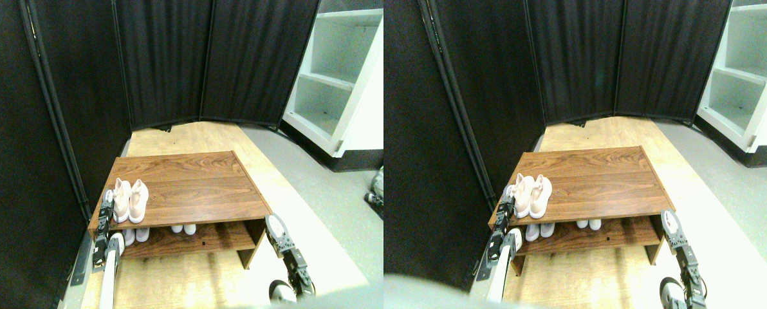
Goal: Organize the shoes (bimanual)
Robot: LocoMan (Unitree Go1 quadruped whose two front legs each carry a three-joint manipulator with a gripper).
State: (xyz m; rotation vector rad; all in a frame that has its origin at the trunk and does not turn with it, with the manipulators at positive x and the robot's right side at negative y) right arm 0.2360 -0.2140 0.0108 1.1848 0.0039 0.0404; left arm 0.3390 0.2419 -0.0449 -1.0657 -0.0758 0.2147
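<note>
Two shelves: a low wooden shoe rack (190, 187) stands on the floor before dark screens.
Pink pair: pale pinkish-white shoes (130, 199) sit side by side on the top shelf, at its left front.
Lower shelf: white toes (183, 228) peek out.
Left pincer (107, 205): just beside the pink pair; grip can't be told.
Right pincer (274, 226): by the rack's right front corner; grip can't be told.

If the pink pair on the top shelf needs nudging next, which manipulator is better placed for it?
Probably the left. The left gripper sits at the rack's left edge, right beside the pale pink shoes on the top board. The right gripper is at the rack's far right front corner, with bare board between it and them.
</note>
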